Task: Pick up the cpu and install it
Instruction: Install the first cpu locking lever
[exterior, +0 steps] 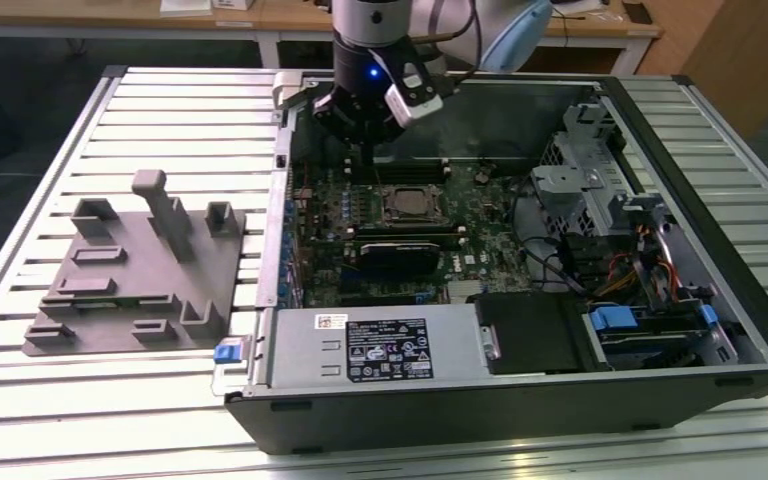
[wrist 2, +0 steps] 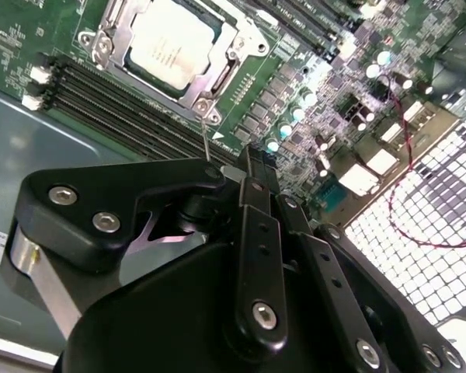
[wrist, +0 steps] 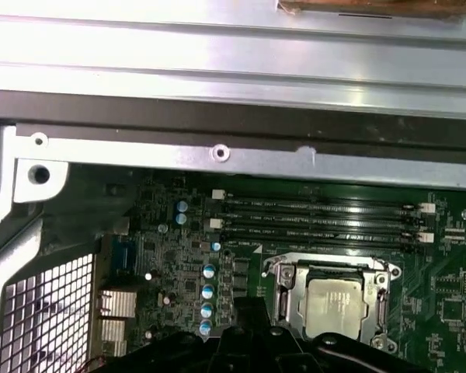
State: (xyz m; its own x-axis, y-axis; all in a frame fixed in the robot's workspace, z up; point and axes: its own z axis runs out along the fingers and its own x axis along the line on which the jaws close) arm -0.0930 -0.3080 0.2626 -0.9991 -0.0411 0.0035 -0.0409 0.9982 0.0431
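The cpu (exterior: pixel 410 203) lies flat in its socket on the green motherboard (exterior: pixel 491 255), its silvery top facing up inside the metal socket frame (exterior: pixel 381 190). Both wrist views show the cpu (wrist 2: pixel 171 43) (wrist: pixel 338 305) seated there too. My gripper (exterior: pixel 357 155) hangs inside the open computer case, above the memory slots (exterior: pixel 411 160) just beyond the socket. It looks shut, with nothing in it (wrist 2: pixel 248 159) (wrist: pixel 248 307), and it stands apart from the cpu.
The computer case (exterior: pixel 704 330) lies open on a slatted metal table (exterior: pixel 117 410). A grey plastic tray (exterior: pixel 131 280) with upright posts sits on the exterior view's left. A silver power supply (exterior: pixel 371 345), drive bays (exterior: pixel 651 320) and cables crowd the case.
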